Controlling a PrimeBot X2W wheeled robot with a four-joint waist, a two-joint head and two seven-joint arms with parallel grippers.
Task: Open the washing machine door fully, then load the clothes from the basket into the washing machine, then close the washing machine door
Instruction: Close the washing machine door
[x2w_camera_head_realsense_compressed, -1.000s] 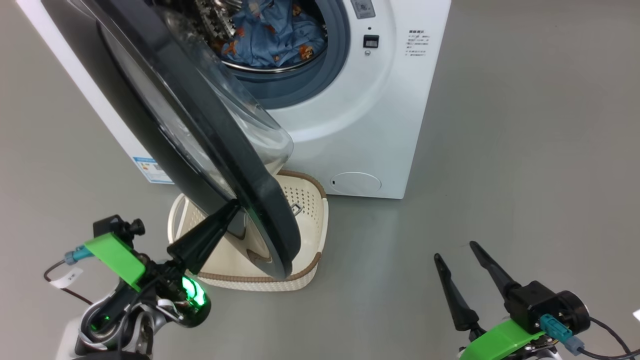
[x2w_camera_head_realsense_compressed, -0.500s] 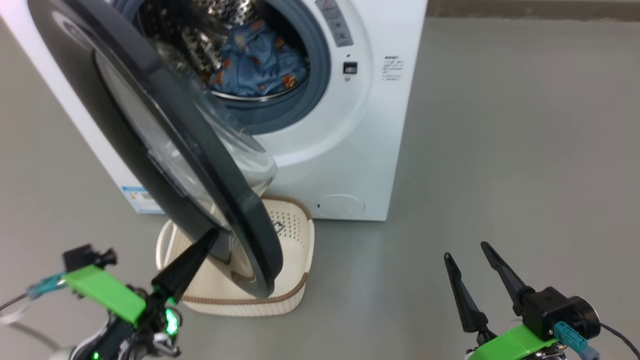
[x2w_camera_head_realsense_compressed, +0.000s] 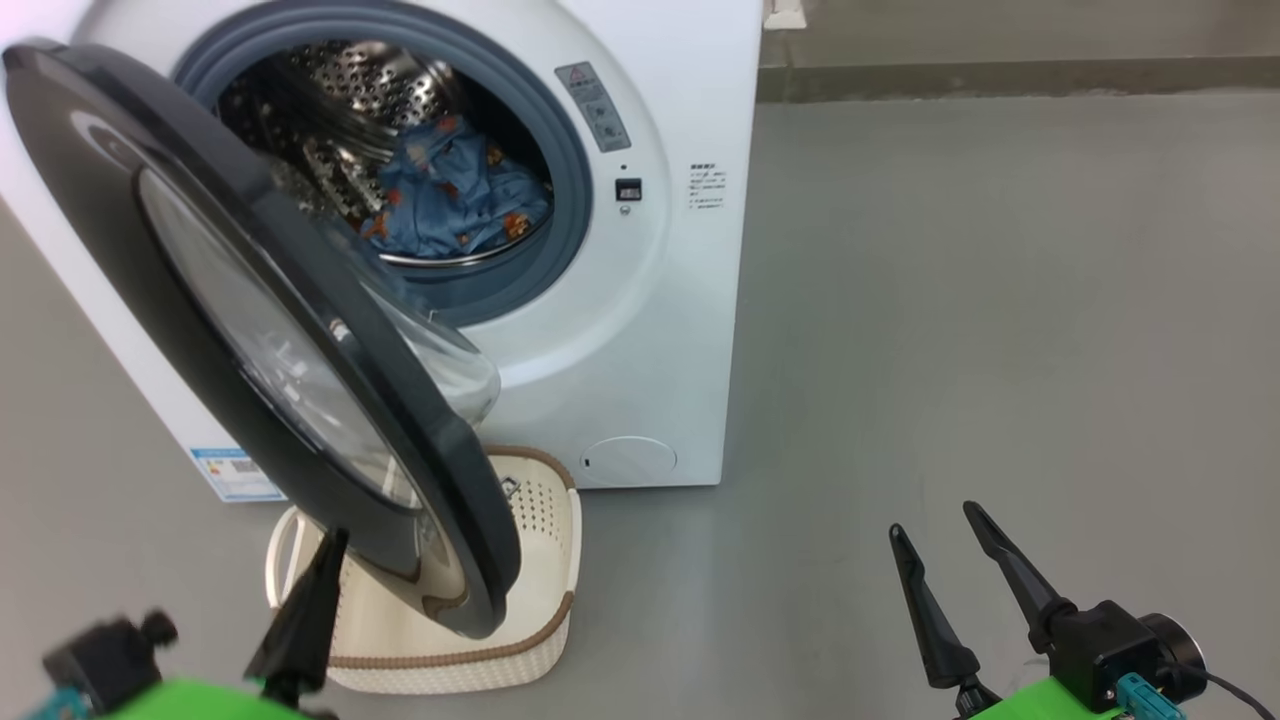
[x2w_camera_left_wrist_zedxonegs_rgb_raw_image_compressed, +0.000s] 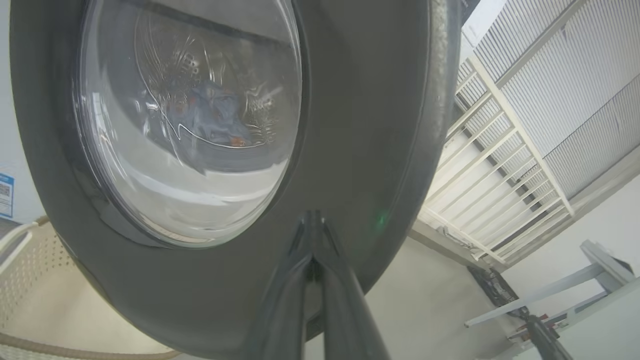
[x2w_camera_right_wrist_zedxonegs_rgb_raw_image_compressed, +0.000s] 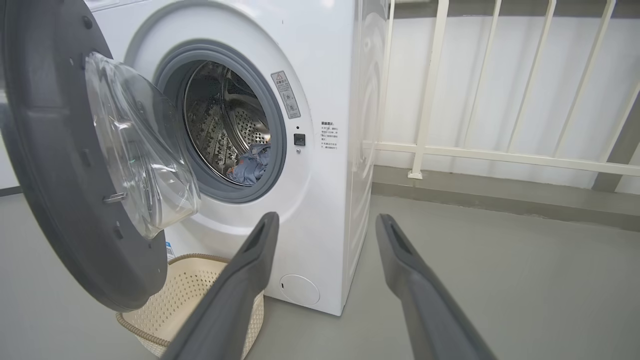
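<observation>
Blue clothes (x2w_camera_left_wrist_zedxonegs_rgb_raw_image_compressed: 210, 112), hazy through door glass (x2w_camera_left_wrist_zedxonegs_rgb_raw_image_compressed: 150, 195), left wrist view

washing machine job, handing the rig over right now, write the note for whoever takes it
Left gripper: shut, holding nothing, tips at the outer face of the door near its lower rim; whether they touch it can't be told.
Right gripper: open, empty, over the floor to the right of the washing machine.
Things: the door is partly open and hangs over the basket. The clothes lie in the drum. The visible part of the basket looks empty.
Done: door opened, clothes loaded.
Left: swing the door shut, probably by pushing with the left gripper.
</observation>
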